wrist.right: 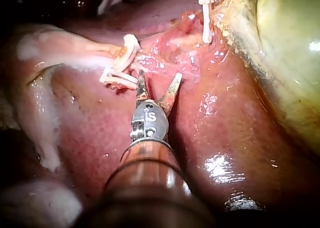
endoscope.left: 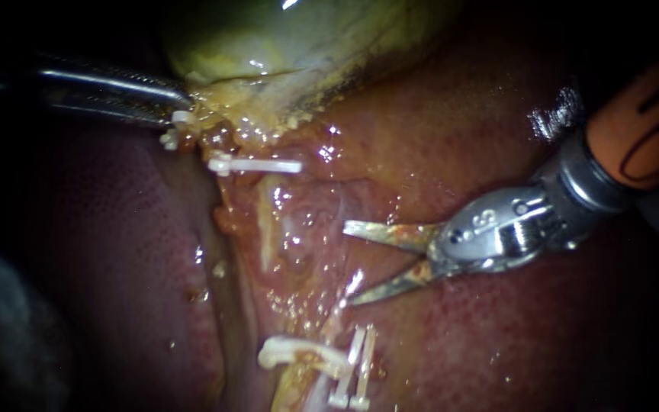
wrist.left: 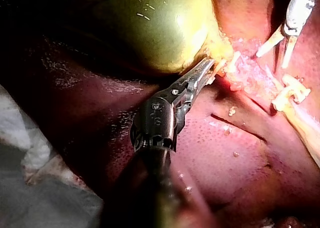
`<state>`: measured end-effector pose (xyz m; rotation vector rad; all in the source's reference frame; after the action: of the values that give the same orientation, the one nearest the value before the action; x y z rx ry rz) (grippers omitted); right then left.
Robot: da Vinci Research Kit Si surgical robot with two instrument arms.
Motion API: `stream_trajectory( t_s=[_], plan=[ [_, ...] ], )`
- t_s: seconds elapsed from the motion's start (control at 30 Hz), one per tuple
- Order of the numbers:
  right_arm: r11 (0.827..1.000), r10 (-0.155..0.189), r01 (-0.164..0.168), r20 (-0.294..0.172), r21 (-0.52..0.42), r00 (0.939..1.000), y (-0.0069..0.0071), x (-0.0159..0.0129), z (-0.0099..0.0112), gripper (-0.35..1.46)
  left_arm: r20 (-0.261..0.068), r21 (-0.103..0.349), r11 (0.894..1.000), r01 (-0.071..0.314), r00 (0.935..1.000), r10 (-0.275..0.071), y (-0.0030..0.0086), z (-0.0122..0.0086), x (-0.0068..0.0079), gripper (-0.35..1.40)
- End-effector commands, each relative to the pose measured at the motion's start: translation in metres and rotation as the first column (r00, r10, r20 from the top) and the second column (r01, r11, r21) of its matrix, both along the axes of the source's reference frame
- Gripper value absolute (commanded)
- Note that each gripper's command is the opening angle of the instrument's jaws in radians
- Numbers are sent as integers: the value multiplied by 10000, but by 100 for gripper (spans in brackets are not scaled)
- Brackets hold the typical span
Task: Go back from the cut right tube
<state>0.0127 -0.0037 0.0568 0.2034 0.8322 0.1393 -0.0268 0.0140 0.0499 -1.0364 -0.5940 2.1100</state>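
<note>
Right instrument (endoscope.left: 347, 263) below gallbladder (endoscope.left: 291, 38), over liver (endoscope.left: 116, 252)

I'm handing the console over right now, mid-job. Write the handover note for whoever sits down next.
Left instrument: shut on the gallbladder at its lower edge.
Right instrument: open, scissor-like blades, holding nothing. It sits over the raw bed on the liver, between the upper clip and the lower clips.
Done: clips are in place above and below, and nothing I can see bridges the gap between them, so the cut looks made.
Left: draw the Right instrument back toward the side it came in from. Mind the lower clips, which lie close to one blade. Leave the left hold as it is.
</note>
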Motion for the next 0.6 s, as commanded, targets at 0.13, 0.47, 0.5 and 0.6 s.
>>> stream_trajectory(
  t_s=[0.13, 0.47, 0.5, 0.6],
  plan=[
    [9999, 70, -68, 246, -119, 9997, 9, -17, -5, 145, -3, -3, 10000, 3, 10000, -3, 0, 0, 0, -35],
    [9998, 147, -140, 513, -156, 9986, 20, -39, -11, 145, -34, -51, 10000, 31, 10000, -32, -2, 9, -5, -35],
    [9998, 146, -141, 498, -102, 9987, 20, -39, -11, 145, -46, -68, 10000, 43, 10000, -44, -3, 12, -8, -35],
    [10000, -16, 15, 356, 34, 9994, 20, -39, -11, 145, -86, -124, 9999, 83, 9999, -84, -6, 22, -16, -35]
  ],
)
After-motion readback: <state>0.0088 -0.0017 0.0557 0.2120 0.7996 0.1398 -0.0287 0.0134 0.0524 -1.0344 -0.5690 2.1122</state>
